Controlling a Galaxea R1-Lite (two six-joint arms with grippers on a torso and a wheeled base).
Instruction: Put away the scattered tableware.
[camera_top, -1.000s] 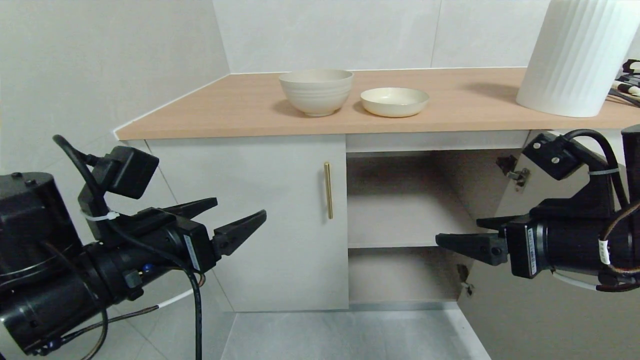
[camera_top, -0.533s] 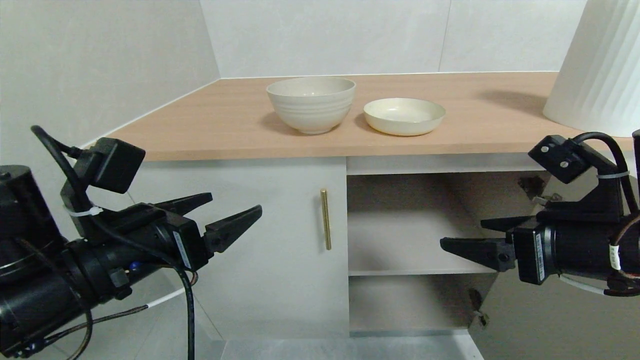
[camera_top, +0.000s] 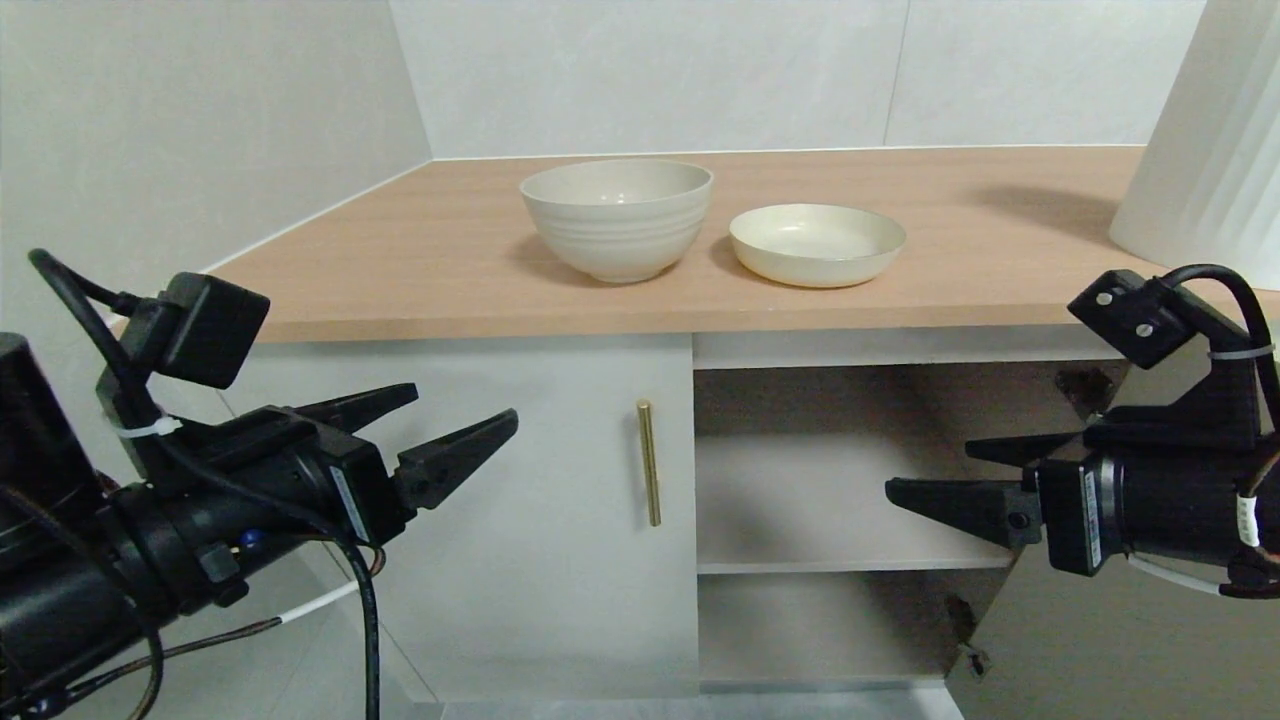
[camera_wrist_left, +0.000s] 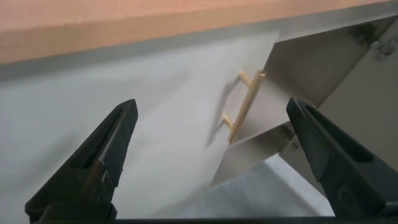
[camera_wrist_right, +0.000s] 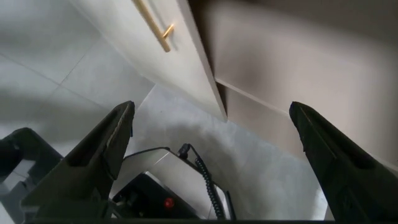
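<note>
Tableware out on the bench (camera_top: 430, 270), above the open cupboard (camera_top: 800, 490): deep bowl (camera_top: 617, 218) just beside shallow dish (camera_top: 817, 243), neither stowed.
Left tool (camera_top: 465, 403) and right tool (camera_top: 930, 467) spread apart, empty, low before the cupboard. Risk in rising: clipping the bench edge, or nudging bowl against dish, chipping a rim.

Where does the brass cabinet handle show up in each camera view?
Head view: brass handle upright near the middle, on the closed white door beside the open compartment.
Left wrist view: brass handle slanted, between the open fingers of the left gripper.
Right wrist view: brass handle slanted, beyond the right gripper, cut by the frame.
Shared landmark: the closed white door's edge against the open compartment.
</note>
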